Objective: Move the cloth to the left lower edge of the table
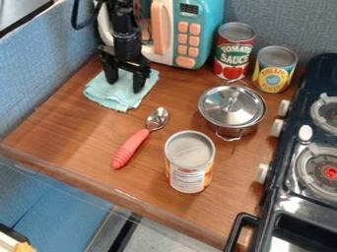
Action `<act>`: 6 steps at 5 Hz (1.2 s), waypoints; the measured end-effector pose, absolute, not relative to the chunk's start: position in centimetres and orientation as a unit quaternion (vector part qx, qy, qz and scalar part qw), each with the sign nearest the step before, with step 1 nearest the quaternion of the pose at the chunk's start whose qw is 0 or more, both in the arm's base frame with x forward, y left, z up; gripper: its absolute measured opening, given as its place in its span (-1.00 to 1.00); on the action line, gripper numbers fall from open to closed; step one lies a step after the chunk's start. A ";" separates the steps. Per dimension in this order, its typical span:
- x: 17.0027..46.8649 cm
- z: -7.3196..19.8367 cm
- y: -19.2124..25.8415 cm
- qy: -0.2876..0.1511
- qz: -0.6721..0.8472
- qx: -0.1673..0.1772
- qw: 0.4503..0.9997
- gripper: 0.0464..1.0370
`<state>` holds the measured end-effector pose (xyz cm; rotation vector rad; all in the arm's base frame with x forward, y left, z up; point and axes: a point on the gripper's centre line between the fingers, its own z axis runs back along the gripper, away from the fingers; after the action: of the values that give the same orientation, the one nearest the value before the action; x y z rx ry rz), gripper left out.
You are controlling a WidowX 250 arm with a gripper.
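On the red can (231, 53) it is written "TOMATO SAUCE", in big light letters. The yellow and blue can (272, 74) beside it has the words "PINEAPPLE SLICES", of which the lower word is less clear. On the toy microwave (213, 27), the dark display (189, 9) shows digits which look like eights. The nearest can (188, 167) carries a white label (187, 181) with print too small for reading.

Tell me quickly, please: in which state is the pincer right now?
Pincer: open, fingers apart over the cloth; whether they touch it, I cannot tell.
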<state>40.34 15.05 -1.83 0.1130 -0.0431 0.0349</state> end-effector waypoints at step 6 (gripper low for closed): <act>27.0 -2.6 15.6 0.003 0.044 0.057 0.997 0.92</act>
<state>27.01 15.55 -2.64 0.1148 0.0068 0.0882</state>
